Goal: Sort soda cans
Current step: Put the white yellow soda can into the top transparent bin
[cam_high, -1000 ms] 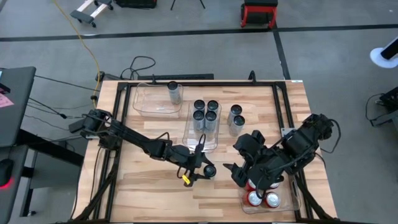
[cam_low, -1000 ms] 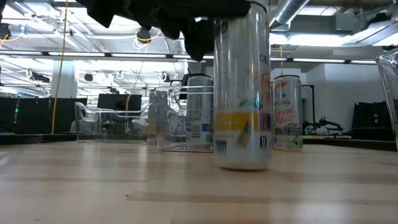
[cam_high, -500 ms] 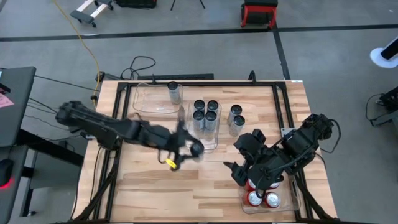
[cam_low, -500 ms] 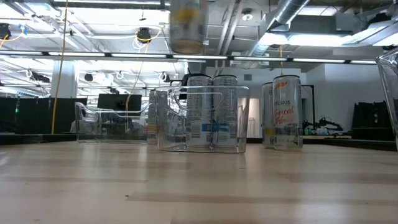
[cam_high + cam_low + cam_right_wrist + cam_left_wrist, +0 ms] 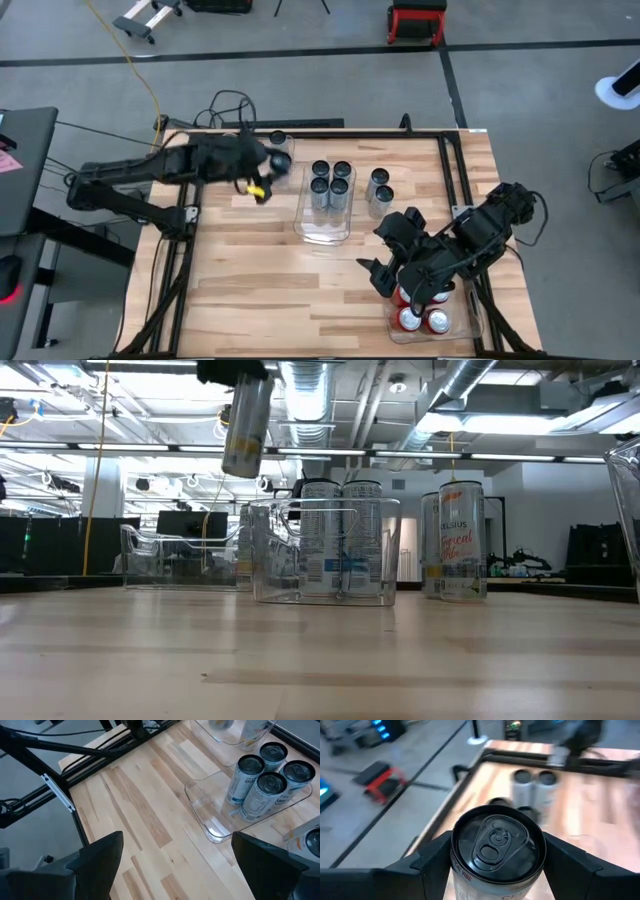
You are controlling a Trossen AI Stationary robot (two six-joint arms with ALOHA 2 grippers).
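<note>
My left gripper (image 5: 266,170) is shut on a silver-grey can with a yellow patch (image 5: 245,425), high over the table's far-left part, by the far-left clear bin (image 5: 235,160). One can (image 5: 278,140) stands in that bin. The middle bin (image 5: 322,228) holds several dark-topped cans (image 5: 330,180). Two cans (image 5: 378,190) stand on the table beside it. My right gripper (image 5: 385,275) is open and hovers at the near right, next to the bin of red cans (image 5: 422,318). My left gripper pinches the can between its two fingers (image 5: 432,862) at the upper wall just under the rim (image 5: 465,875). The fingers come mostly from the side, pointing partly down. The can hangs below them, slightly tilted and lifted clear of the table.
A black frame (image 5: 330,133) runs along the table's far edge and sides. Bare wood (image 5: 260,270) lies across the near left half. Cables trail on the floor beyond the far-left corner.
My left gripper has lifted the can off the table's near middle and carried it up and toward the far-left bin. The can went from standing on the wood to hanging high in the air, slightly tilted.
</note>
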